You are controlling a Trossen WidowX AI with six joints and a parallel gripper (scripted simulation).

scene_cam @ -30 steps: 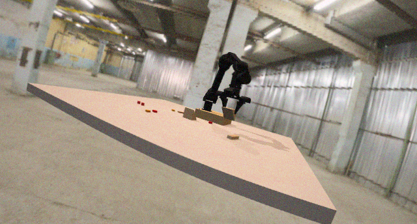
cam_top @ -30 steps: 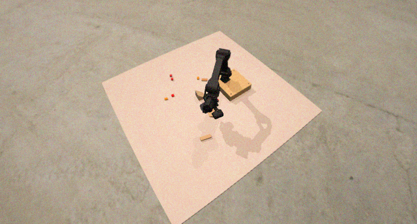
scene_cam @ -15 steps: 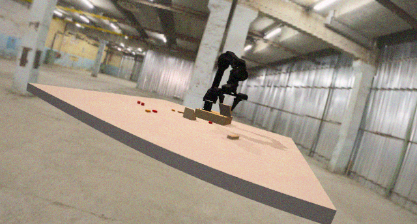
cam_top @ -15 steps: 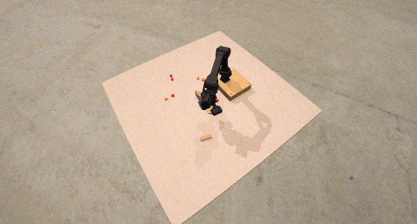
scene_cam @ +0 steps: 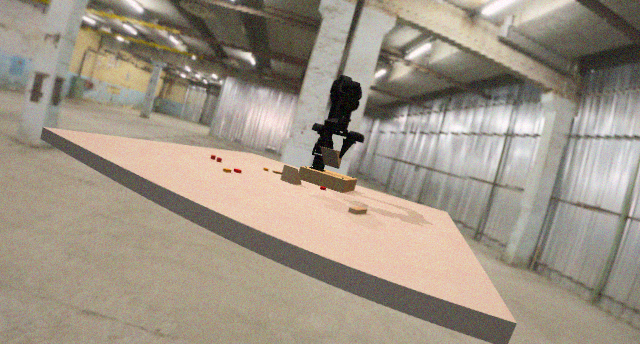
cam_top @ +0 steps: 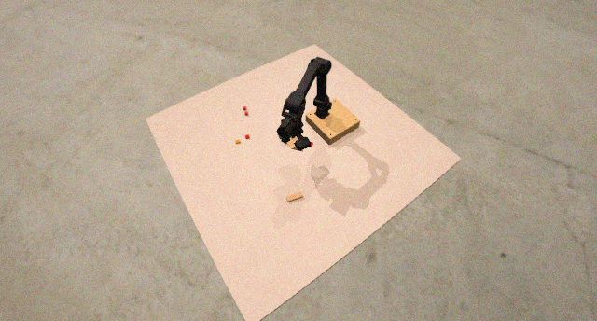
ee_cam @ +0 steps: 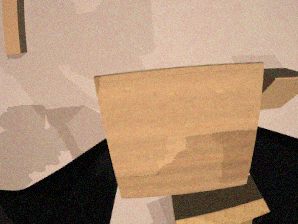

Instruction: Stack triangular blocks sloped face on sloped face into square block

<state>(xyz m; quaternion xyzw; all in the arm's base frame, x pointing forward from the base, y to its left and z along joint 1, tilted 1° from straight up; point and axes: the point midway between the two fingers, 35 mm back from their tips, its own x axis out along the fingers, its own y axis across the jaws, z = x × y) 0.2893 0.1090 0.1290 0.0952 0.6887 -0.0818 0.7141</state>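
My gripper [cam_top: 294, 141] [scene_cam: 330, 155] [ee_cam: 177, 136] is shut on a wooden triangular block [cam_top: 292, 145] [scene_cam: 331, 158] [ee_cam: 175, 110]. It holds the block tilted above the table, with a broad square face toward the wrist camera. The other triangular block [scene_cam: 290, 175] rests on the table, left of the base board in the exterior view. The arm hides it in the top view. A wooden piece [ee_cam: 281, 93] at the right of the wrist view appears to be this block, partly hidden by the held one. The two blocks are apart.
A small plank [cam_top: 295, 197] [scene_cam: 357, 210] [ee_cam: 12, 27] lies toward the front. The base board [cam_top: 342, 118] [scene_cam: 327, 179] is close by. A red cube [cam_top: 312, 144] [scene_cam: 323, 188] lies near it. Several red and orange pieces lie farther left.
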